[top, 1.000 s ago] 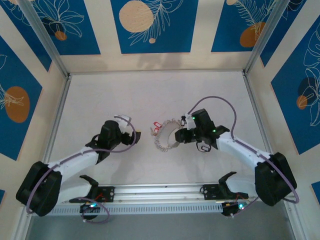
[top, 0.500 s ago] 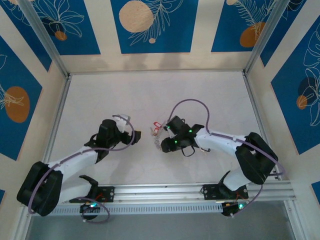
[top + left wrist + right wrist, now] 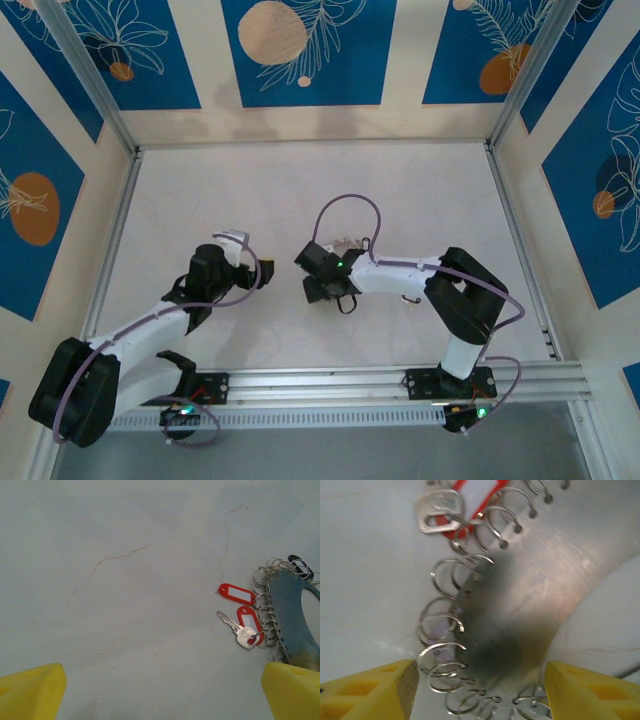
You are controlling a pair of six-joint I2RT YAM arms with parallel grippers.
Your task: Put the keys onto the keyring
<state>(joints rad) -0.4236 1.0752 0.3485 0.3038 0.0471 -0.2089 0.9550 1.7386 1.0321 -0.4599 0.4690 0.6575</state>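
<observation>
The keyring (image 3: 290, 615) lies on the table (image 3: 125, 580), directly under the right gripper (image 3: 480, 692).
We see the right gripper's jaws standing apart, one on each side of the ring-fringed metal band. The left gripper (image 3: 162, 692) waits near, wide open and holding nothing. One silvery key (image 3: 240, 629) with a red tag (image 3: 248, 620) rests against the small rings.

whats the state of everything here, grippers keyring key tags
left gripper: open, fingers wide, holding nothing
right gripper: open, fingers straddling the keyring's band
keyring: flat on the table, edge fringed with split rings
key: flat at the keyring's edge; hooked on or not, cannot tell
red tags: two, flat beside the split rings
</observation>
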